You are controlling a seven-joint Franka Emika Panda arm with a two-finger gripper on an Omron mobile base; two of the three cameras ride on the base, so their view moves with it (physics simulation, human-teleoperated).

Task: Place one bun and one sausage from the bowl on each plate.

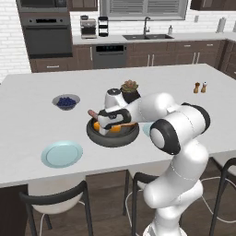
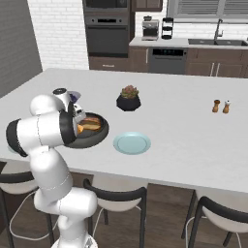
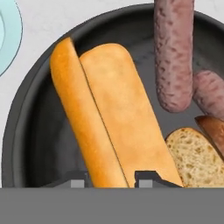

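Note:
The dark bowl (image 1: 113, 138) (image 2: 98, 136) (image 3: 30, 131) sits near the island's front edge and holds the buns and sausages. My gripper (image 3: 112, 179) (image 1: 107, 124) reaches down into it, its fingers open over the golden-orange bun's (image 3: 109, 109) near end. A second, browner bun (image 3: 192, 159) lies to the right. Two pinkish sausages (image 3: 173, 52) (image 3: 211, 92) lie at the upper right, and one sausage end (image 1: 92, 113) pokes over the rim. One teal plate (image 1: 62, 153) (image 3: 8, 35) lies left of the bowl. The other plate (image 2: 131, 143) (image 1: 146, 130) is on the right, partly behind my arm.
A small bowl of blue berries (image 1: 66, 102) and a potted plant (image 1: 130, 91) (image 2: 129, 99) stand behind the dark bowl. Salt and pepper shakers (image 1: 200, 87) (image 2: 221, 106) are far right. Dark stools (image 1: 55, 198) line the island's front edge.

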